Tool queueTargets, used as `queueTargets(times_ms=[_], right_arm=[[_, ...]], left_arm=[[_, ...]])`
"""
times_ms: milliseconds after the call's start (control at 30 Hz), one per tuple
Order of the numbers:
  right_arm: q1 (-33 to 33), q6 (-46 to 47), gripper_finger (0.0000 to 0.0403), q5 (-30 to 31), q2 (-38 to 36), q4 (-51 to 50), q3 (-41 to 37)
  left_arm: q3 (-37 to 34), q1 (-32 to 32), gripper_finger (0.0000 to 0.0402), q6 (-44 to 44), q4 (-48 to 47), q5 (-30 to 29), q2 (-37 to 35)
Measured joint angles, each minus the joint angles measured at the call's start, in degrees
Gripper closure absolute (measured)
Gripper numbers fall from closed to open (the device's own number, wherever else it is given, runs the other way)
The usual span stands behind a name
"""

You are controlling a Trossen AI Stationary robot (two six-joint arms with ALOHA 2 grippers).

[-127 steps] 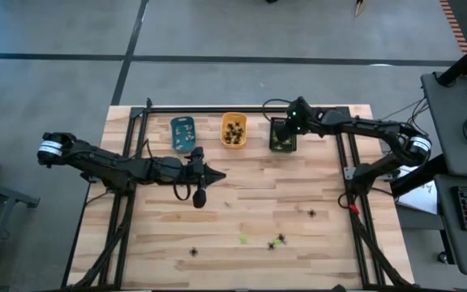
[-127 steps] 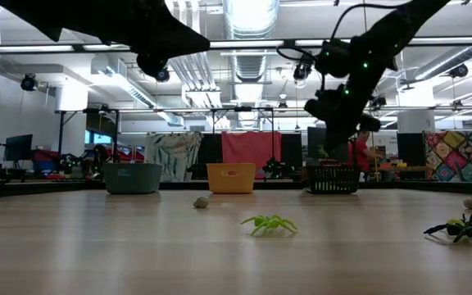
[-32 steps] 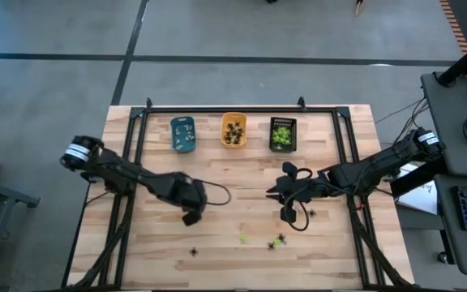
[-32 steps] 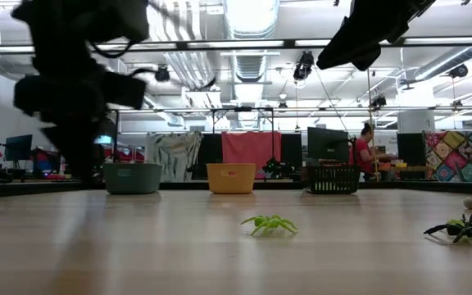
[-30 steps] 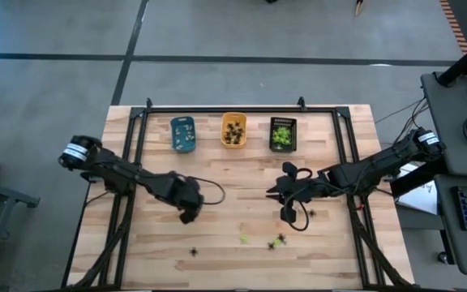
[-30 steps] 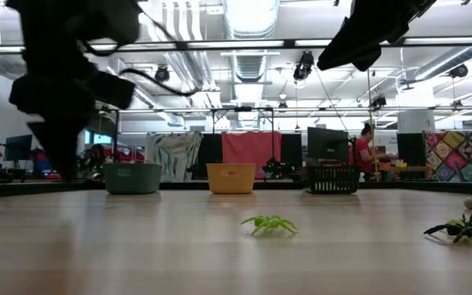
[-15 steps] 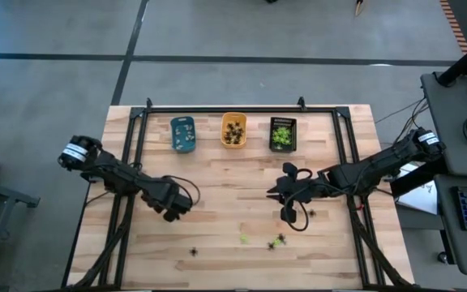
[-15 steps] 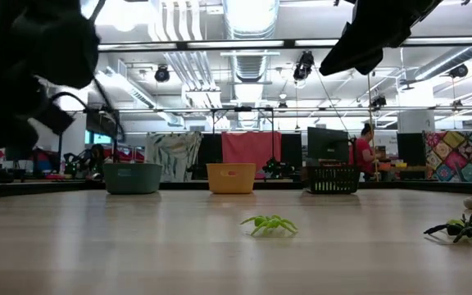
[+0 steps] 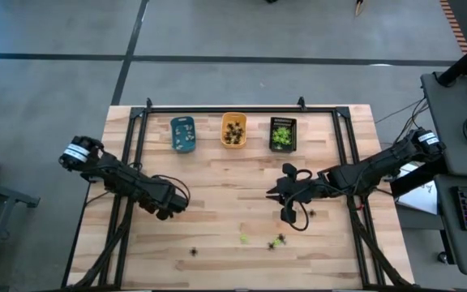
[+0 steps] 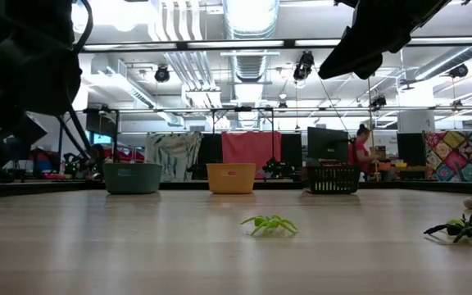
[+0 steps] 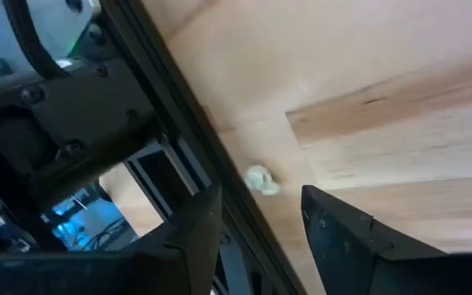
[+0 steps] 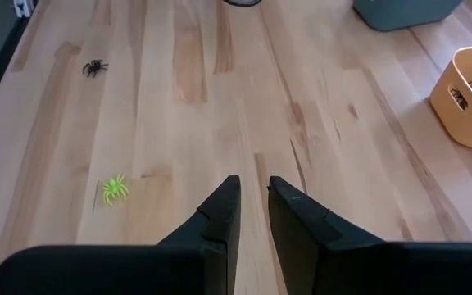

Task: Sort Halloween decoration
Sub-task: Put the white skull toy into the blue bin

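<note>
Sorting mostly done, a few spiders left on the table.

The three trays (image 9: 233, 130) already hold figures. The left gripper (image 11: 260, 217) has its jaws parted, a pale whitish skull (image 11: 259, 179) just ahead of the gap (not held). The right gripper (image 12: 252, 209) stands narrow and empty, with a yellow-green spider (image 12: 114, 188) off to one side and a black spider (image 12: 95, 67) well beyond.

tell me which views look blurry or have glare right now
Low view: the ceiling lights glare white, and the left arm is a dark, soft mass close to the lens, while the green spider is sharp. Left wrist view: soft all over, the pale skull a smudge. High and right wrist views: evenly lit, fairly crisp.
</note>
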Motion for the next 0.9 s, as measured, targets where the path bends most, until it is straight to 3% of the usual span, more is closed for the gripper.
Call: queueTargets(times_ms=[267,533,900], right_arm=[[0.0,-0.4,0.0346,0.0,0.0,0.1,0.0],[0.0,-0.7,0.0346,0.0,0.0,0.1,0.0],[0.0,-1.0,0.0346,0.0,0.0,0.0,-0.1]], left_arm=[[-0.2,0.0,0.0286,-6.0,0.3,1.7,3.0],[-0.1,0.0,0.0394,-10.6,0.2,0.9,10.5],[0.2,-0.4,0.0400,-14.0,-0.5,1.9,15.1]])
